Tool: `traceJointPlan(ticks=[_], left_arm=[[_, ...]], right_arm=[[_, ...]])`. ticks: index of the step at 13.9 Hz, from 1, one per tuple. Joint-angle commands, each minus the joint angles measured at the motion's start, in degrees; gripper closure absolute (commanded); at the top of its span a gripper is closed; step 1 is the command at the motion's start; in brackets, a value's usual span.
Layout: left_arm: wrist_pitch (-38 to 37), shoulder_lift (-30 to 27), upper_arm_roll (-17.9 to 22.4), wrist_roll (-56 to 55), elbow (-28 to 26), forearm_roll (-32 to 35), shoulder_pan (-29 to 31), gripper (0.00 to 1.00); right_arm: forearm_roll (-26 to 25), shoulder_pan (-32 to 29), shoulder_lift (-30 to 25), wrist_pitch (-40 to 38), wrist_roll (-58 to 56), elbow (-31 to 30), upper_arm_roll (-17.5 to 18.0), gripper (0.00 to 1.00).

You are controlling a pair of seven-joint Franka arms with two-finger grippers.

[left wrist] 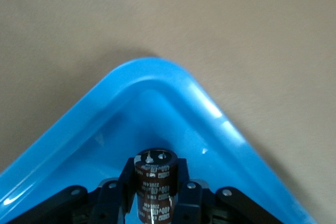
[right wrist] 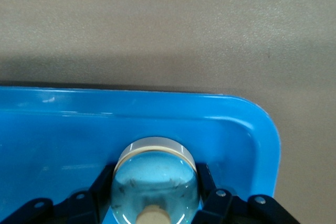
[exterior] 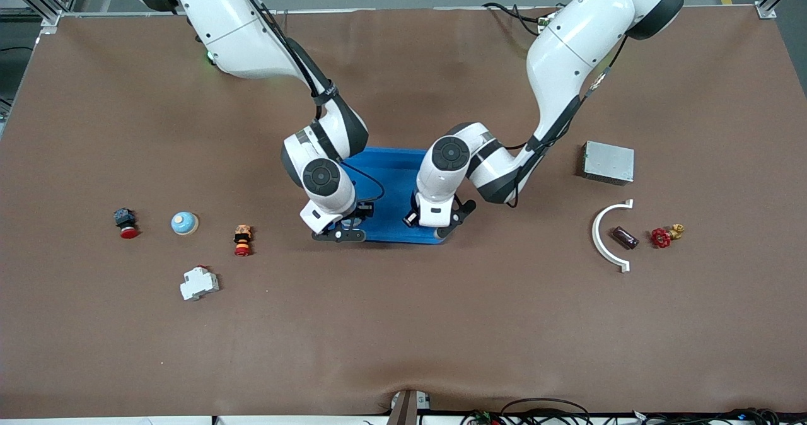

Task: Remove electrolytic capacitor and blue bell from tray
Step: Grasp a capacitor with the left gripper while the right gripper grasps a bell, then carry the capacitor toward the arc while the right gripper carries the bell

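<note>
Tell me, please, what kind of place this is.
Probably a robotics lab or test bench. Two arms work over a brown-covered table with a blue tray, framed by metal rails; the left claw holds a capacitor, the right claw a bell.

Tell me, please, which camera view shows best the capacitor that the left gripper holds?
The left wrist view: the capacitor stands between the left gripper fingers, its printed label readable, over the blue tray corner. In the front view the arm mostly hides it; only a small dark part shows. The right wrist view does not show it.
</note>
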Motion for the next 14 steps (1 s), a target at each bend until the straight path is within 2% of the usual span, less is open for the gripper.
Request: traceJointPlan(ticks=[1,3,5,9,10,12,14], left_arm=[[-2.48,-1.59,0.33,-1.47,1.03,0.40,0.13,1.00],[-5.56,-4.04,0.25,-1.55,0.94,0.40,0.48,1.00],[-7.85,-6.68,0.25,-1.38,0.68,0.40,1.79,1.00],[-13.74,-11.78,-2.38,0.99,-0.73,0.40,8.28,1.00],[-14.44,-12.57,-4.48,1.17,-0.99,0.40,10.57,1.00],[-16.98,-14.06,-9.05,1.52,-0.99,0.40,16.54,1.00],[-21.28,-16.26,-11.96,4.05,-0.99,0.40,21.29,1.00]], right_arm=[[0.50,0.26,-0.14,-0.36,-0.83,0.76,-0.65,0.95],[0.32,-0.45,-2.16,-4.64,-2.93,1.81,-0.83,0.95],[0.32,-2.98,-4.53,-13.41,-7.15,5.22,-0.92,0.95],[-0.12,-11.33,-6.56,-33.10,-21.98,17.42,-1.00,0.95],[-0.56,-13.00,-6.48,-36.45,-25.67,19.89,-1.09,0.95],[-4.14,-17.04,-6.48,-38.86,-33.76,21.93,-1.18,0.95],[-7.58,-20.82,-6.48,-38.86,-42.36,22.20,-1.09,0.95]])
